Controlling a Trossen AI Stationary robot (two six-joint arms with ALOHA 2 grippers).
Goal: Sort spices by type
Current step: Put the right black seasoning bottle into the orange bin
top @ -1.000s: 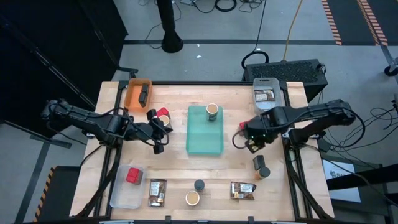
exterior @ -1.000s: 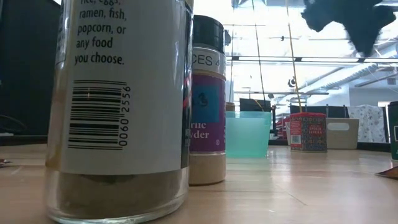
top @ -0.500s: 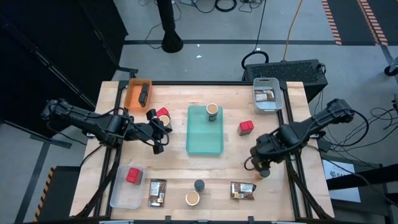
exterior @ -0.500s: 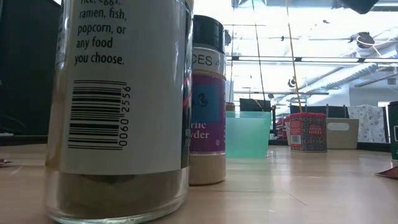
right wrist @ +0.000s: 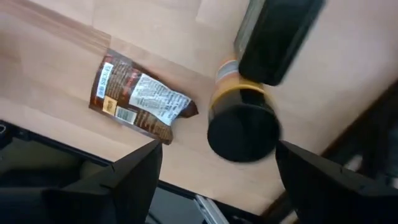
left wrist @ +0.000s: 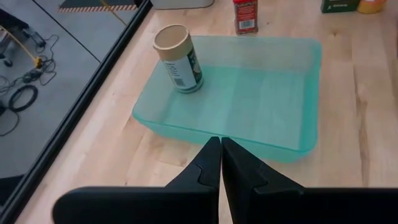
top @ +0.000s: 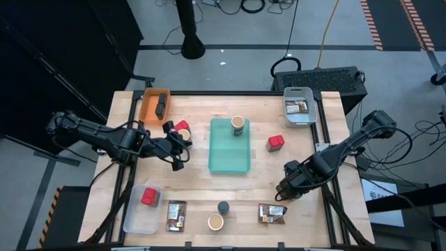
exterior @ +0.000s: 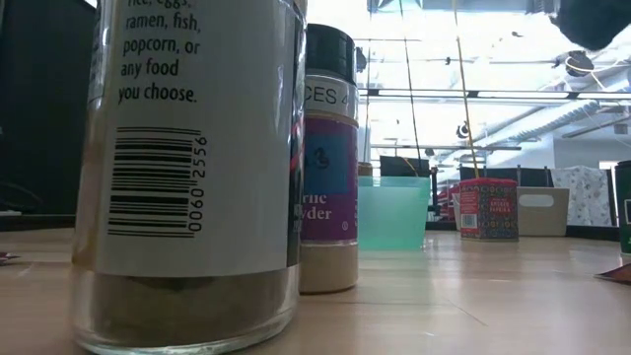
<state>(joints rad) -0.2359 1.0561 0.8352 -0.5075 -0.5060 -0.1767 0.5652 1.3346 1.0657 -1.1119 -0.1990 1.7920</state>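
The right gripper [top: 287, 189], its fingers spread wide, is seen hovering over the near right part of the table [top: 195, 192], directly above a black-capped jar [right wrist: 242, 127] that stands upright with its long axis vertical and its cap facing the wrist camera. Just beside that jar a dark flat container [right wrist: 277, 37] is seen; whether it stands or lies cannot be told. A brown spice packet [right wrist: 142, 99] lies flat nearby, its long axis slanted across the boards. The step in hand is judged to be an approach for picking up the jar; next, a descent around the cap and a closing of the fingers would be called for. The left gripper [left wrist: 221, 163], fingers pressed together and empty, is held before the teal tray [left wrist: 298, 146], in which a tan round jar [left wrist: 179, 57] stands upright
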